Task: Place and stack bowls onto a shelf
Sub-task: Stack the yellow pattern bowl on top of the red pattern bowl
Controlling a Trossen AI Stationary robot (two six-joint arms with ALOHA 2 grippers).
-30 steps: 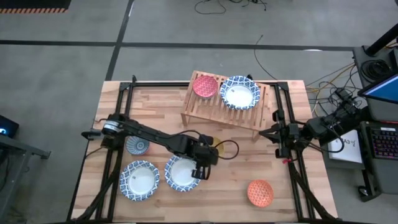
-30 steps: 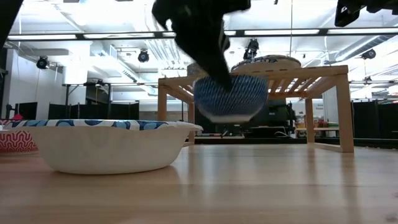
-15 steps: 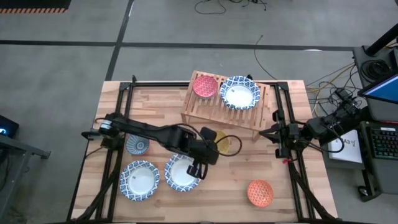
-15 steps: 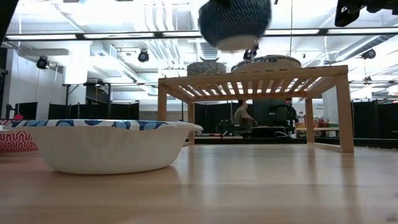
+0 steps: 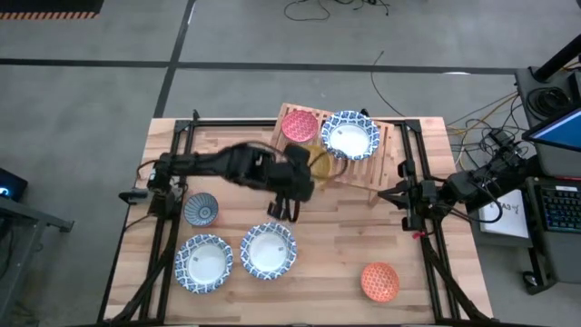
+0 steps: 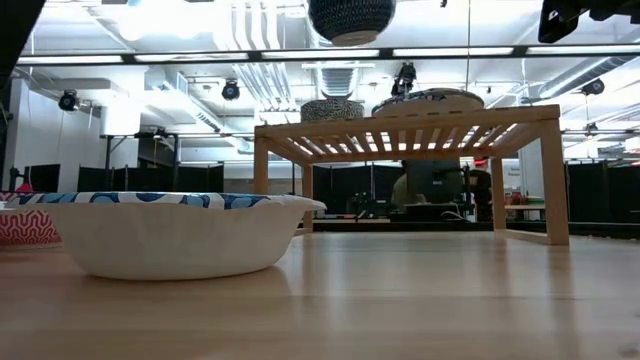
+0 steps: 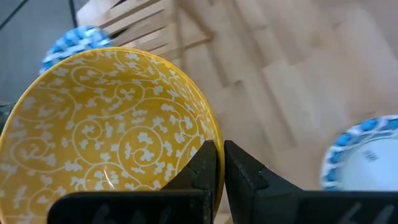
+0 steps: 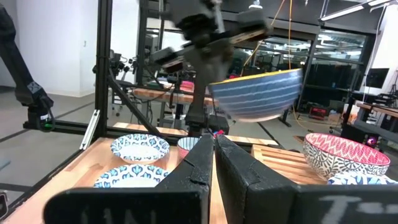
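Note:
My left gripper is shut on a small bowl, yellow inside and blue-striped outside. The bowl hangs over the near side of the slatted wooden shelf, higher than the shelf top in the low view. A pink-red bowl and a wide blue-and-white bowl rest on the shelf. My right gripper waits shut at the table's right edge. My left gripper pinches the yellow bowl's rim, one finger inside the bowl and the other outside its wall. The fingers slant down toward the right. The bowl is lifted clear, tilted, with its opening facing up.
On the table stand a small blue-patterned bowl, two wide blue-and-white bowls and an orange bowl near the front right. Bare planks lie between these and the shelf.
My left gripper has risen and gone toward the table's far edge and the shelf, rolling a little, still shut on the bowl. The bowl has come up from low over the table in front of the shelf to above the shelf top.

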